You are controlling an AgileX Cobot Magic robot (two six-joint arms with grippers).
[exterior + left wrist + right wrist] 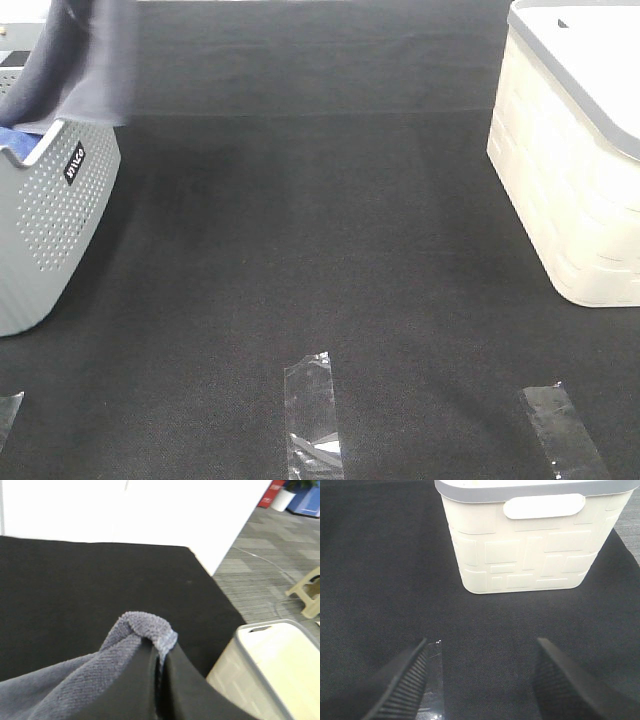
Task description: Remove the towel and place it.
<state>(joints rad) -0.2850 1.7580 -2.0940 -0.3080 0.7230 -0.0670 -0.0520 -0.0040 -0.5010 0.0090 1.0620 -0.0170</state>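
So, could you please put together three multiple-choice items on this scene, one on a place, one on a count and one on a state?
1. Where is the slate grey-blue terry towel in the high view?
A) hanging above the grey perforated plastic basket on the left
B) spread flat in the middle of the table
C) lying on the floor

2. How many clear tape strips are on the black table cloth?
A) one
B) three
C) five

3. What state is the right gripper in?
A) shut on the towel
B) open and empty
C) shut on a tape strip

Answers:
1 A: the towel hangs down to the grey basket at upper left.
2 B: three strips show along the near edge.
3 B: its fingers stand apart, with only the cloth visible between them.
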